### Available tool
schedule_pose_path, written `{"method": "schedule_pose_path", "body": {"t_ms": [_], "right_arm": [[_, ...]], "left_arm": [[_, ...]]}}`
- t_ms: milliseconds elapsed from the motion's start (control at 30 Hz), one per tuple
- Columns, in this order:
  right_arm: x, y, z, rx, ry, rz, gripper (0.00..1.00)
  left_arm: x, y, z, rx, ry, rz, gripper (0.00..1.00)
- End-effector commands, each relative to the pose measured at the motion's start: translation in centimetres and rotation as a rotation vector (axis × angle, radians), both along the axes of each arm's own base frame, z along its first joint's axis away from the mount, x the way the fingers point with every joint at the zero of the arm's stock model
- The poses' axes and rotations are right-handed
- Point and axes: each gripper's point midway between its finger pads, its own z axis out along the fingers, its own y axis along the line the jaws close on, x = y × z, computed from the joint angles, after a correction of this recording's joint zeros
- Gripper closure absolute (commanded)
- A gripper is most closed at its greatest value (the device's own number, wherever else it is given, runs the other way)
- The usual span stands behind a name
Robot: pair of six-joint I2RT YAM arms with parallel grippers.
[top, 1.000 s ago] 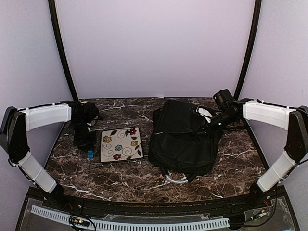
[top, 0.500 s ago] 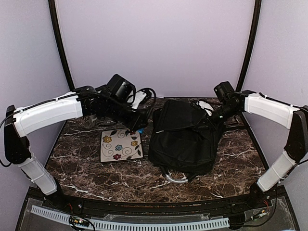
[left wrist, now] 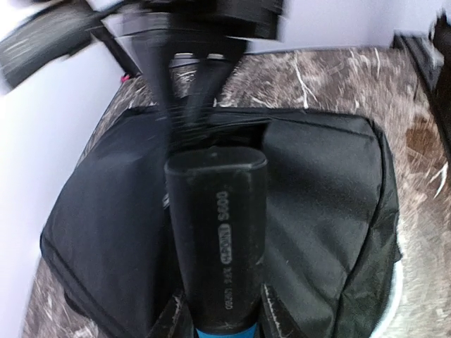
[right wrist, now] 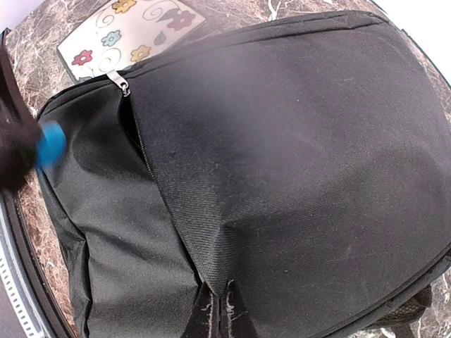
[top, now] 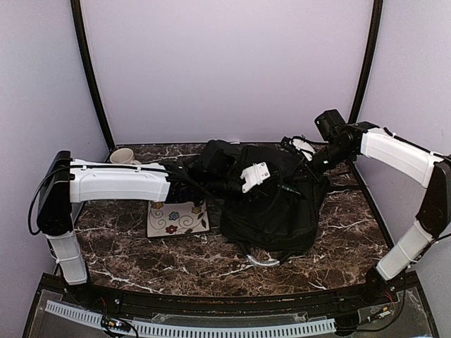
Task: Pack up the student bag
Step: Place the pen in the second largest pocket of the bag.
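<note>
Both tools gripping: left tool [left wrist: 218,320] black case [left wrist: 217,232], right tool [right wrist: 217,310] student bag [right wrist: 282,141].

Lab test booth: plain lilac walls [top: 225,63], marble-look tabletop [top: 176,264].

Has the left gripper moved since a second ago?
Yes. The left gripper, holding a black device, has swung rightward from beyond the left edge of the floral tile to over the student bag.
</note>
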Motion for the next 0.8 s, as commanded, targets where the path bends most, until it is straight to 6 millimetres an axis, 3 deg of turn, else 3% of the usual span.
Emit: {"method": "schedule_pose_path", "body": {"t_ms": [0, 100, 433, 767], "right_arm": [[1.7, 0.7, 3.2, 0.060, -0.098, -0.013, 1.00], [1.6, 0.8, 3.1, 0.066, -0.085, -0.009, 1.00], [1.3, 1.3, 3.5, 0.094, -0.064, 0.000, 1.00], [0.9, 1.8, 3.5, 0.103, -0.054, 0.015, 1.00]], "left_arm": [[-1.1, -3.9, 0.4, 0.101, -0.340, -0.123, 1.00], [0.0, -5.2, -1.5, 0.191, -0.462, -0.116, 1.00], [6.1, -7.5, -2.5, 0.324, -0.774, 0.070, 1.00], [11.1, -8.7, -3.4, 0.403, -0.921, 0.175, 0.99]]}}
